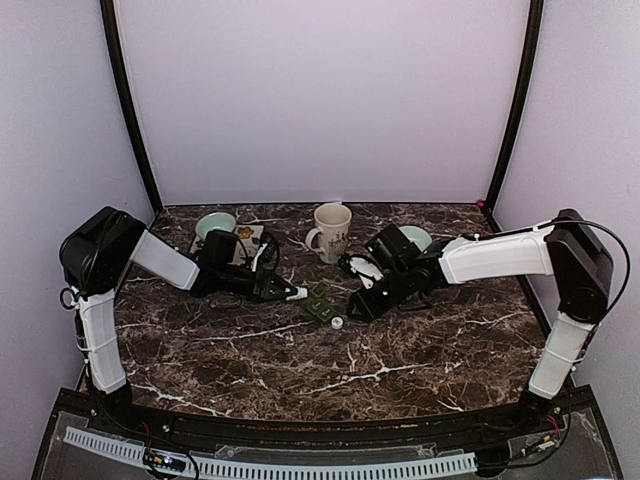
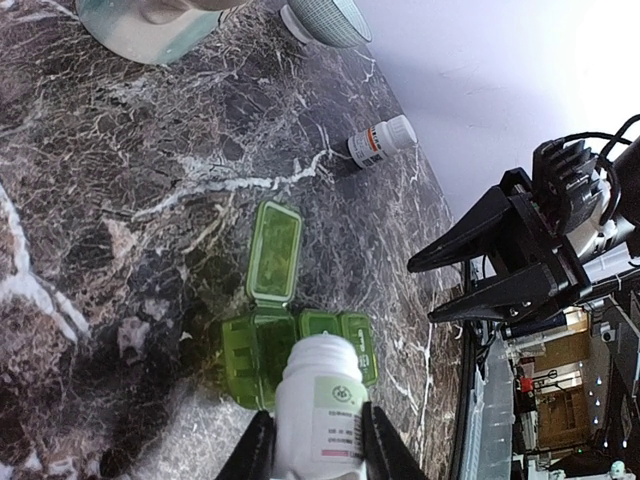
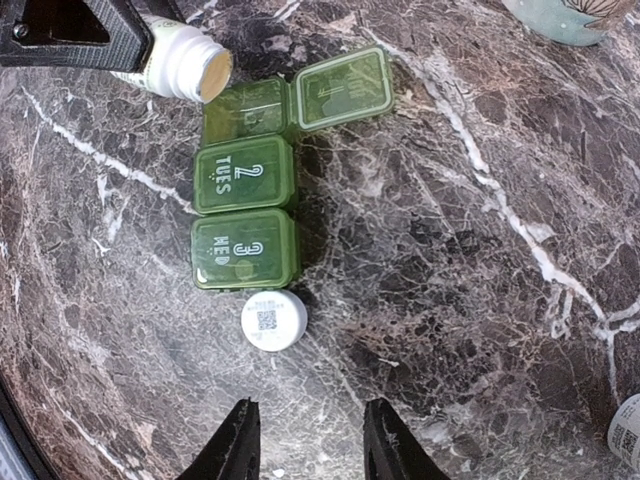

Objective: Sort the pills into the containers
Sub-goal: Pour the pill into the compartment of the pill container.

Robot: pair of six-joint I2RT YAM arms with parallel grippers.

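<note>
The left gripper's (image 2: 318,442) jaws are clamped on the sides of a white bottle (image 2: 322,395), one finger on each side. The bottle is uncapped and tipped, its mouth toward the green pill box (image 3: 245,215). The right gripper's (image 3: 305,440) jaws stand apart with nothing between them, hanging over bare table (image 1: 300,375) and touching nothing. The pill box lies at the middle of the table between the two grippers. It is a row of three cells. The left-most cell has its lid thrown open, and the cells marked TUES and WED are shut. The bottle's mouth is at the edge of the open cell, and something pale yellow shows inside it, but I cannot tell whether it is pills. Nor can I tell whether anything lies in the open cell, since its green floor is shadowed. A white cap (image 3: 273,319) lies flat just beside the WED end of the box. A second bottle (image 2: 380,143), capped, stands upright to the far right, cut off by the frame edge in the right wrist view. A mug (image 1: 332,230) stands farther back.
</note>
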